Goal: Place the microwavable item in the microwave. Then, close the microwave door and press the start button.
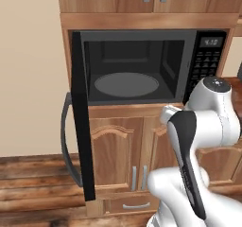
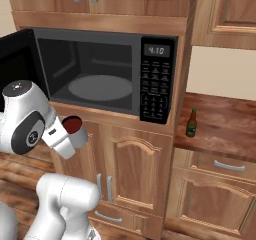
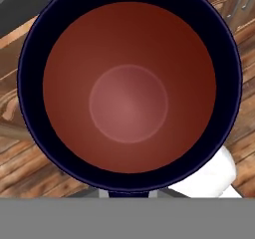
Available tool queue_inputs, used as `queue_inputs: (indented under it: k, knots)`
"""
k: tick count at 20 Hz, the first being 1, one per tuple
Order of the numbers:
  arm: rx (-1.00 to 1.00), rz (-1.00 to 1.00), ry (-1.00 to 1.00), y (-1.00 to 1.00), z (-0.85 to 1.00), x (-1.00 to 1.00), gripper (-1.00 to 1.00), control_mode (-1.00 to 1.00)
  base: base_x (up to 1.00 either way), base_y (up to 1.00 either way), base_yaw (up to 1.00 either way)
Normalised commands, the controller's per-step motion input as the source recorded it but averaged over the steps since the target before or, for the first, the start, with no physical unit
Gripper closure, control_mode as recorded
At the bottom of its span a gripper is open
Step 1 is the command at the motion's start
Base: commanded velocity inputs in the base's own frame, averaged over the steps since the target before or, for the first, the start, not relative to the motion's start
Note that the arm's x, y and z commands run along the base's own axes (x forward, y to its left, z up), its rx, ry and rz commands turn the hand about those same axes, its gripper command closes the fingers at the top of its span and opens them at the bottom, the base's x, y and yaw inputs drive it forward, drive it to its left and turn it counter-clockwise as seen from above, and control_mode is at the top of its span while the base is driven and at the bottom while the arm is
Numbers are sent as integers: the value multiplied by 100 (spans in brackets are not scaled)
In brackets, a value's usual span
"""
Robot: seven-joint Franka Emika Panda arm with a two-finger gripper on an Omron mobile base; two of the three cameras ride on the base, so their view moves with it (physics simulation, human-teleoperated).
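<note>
The white mug (image 2: 75, 130) with a dark red inside hangs in the air in front of the lower cabinet doors, below the microwave's left half. My gripper (image 2: 69, 135) is shut on it, its fingers hidden behind the mug. In the hand view the mug's red inside (image 3: 129, 93) sits right up against the camera. The black microwave (image 1: 137, 67) (image 2: 105, 74) stands open, its grey turntable (image 1: 126, 84) (image 2: 100, 87) bare. Its door (image 1: 81, 122) is swung out to the left, with the grey bar handle (image 1: 66, 141) on the outer side. The keypad panel (image 2: 156, 84) is at the right.
A brown glass bottle (image 2: 191, 123) stands on the wooden counter (image 2: 225, 126) right of the microwave. Wooden cabinets sit above and below the microwave. My own white arm (image 1: 208, 122) rises close in front of the keypad side.
</note>
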Motion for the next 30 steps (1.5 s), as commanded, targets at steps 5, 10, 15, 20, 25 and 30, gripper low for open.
queue_inputs:
  k: [5, 10, 15, 20, 25, 30]
  knots:
    - [-7, 11, -5, 4, 61, 73, 100, -100, 0, 0, 0]
    - [-4, 5, 1, 20, 21, 75, 100, -100, 0, 0, 0]
    - [-3, 2, 6, 29, -12, 84, 100, -100, 0, 0, 0]
    - [-6, 8, 0, 2, -17, 70, 100, -100, 0, 0, 0]
    - [-11, 8, 3, 1, -17, 72, 100, -100, 0, 0, 0]
    - [-6, 10, 0, 0, -32, 64, 100, -100, 0, 0, 0]
